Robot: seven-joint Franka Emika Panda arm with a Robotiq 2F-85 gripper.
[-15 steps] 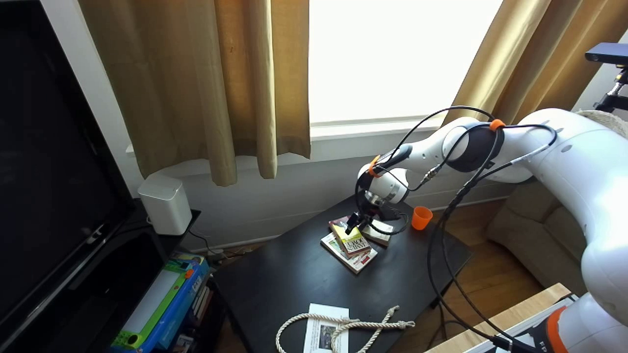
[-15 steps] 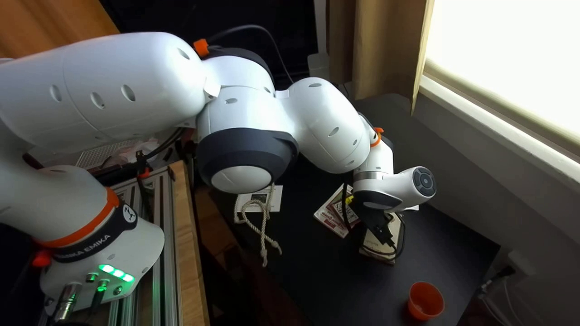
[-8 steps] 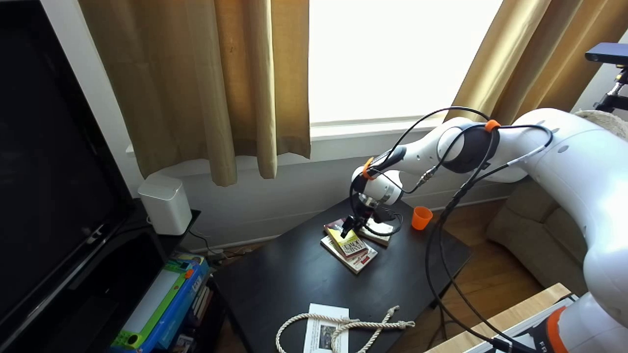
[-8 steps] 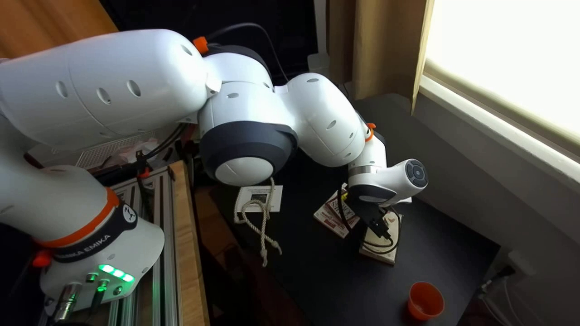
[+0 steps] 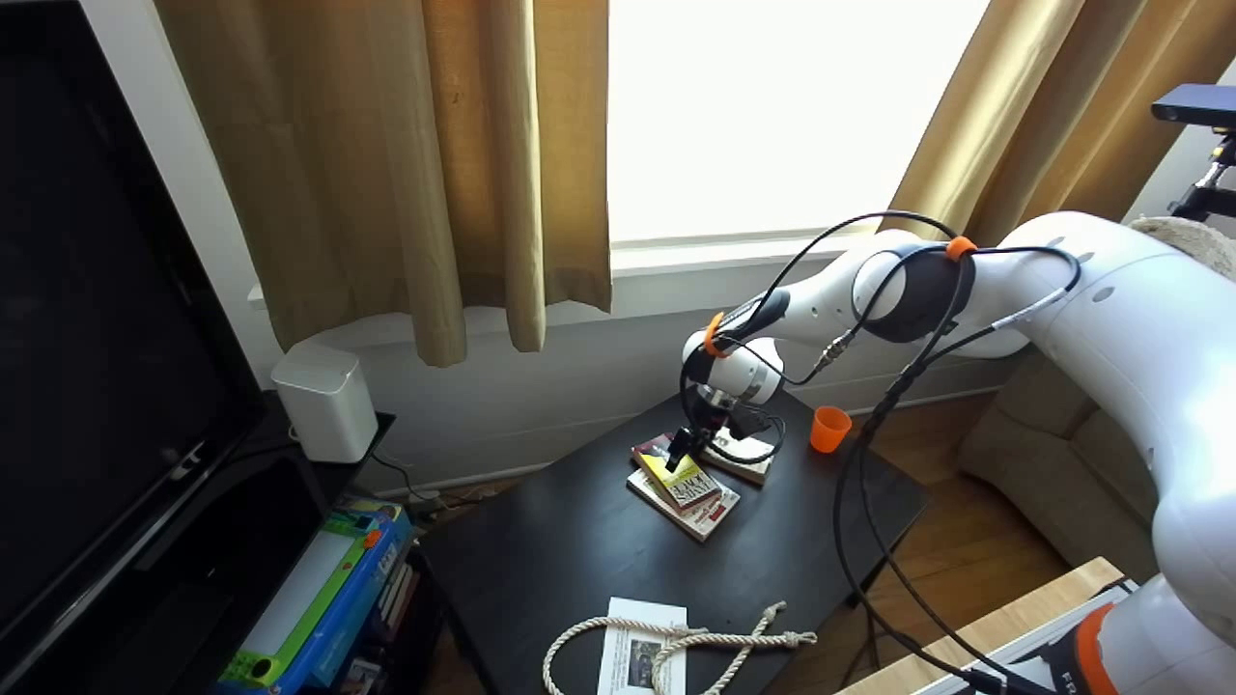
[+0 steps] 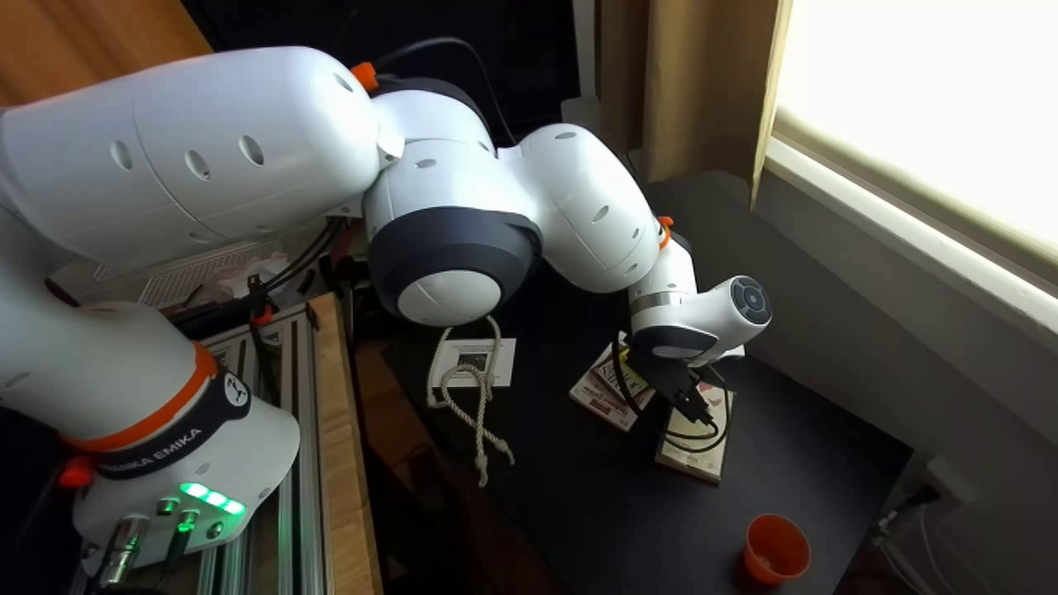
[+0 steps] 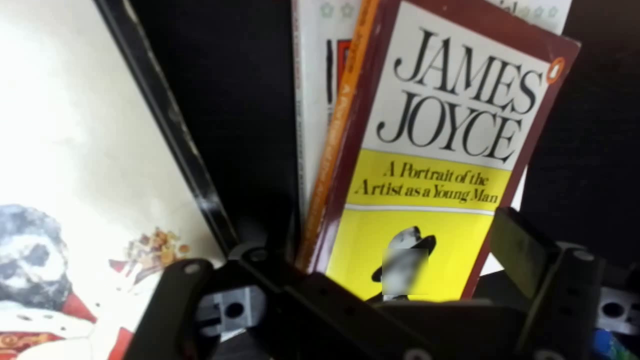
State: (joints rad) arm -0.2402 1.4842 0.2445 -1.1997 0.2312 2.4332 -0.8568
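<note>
Gripper stands with jaws spread wide, one by each long edge of the James Joyce paperback (can't tell from here if touching), which lies askew on a white book on the black table, pale book just beside, orange cup farther out, rope across a paper sheet well apart.

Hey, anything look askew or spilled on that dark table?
The maroon-and-yellow paperback lies crooked over the white-covered book, edges misaligned; the beige twisted rope sprawls untidily over the white printed paper sheet. No visible spill.
</note>
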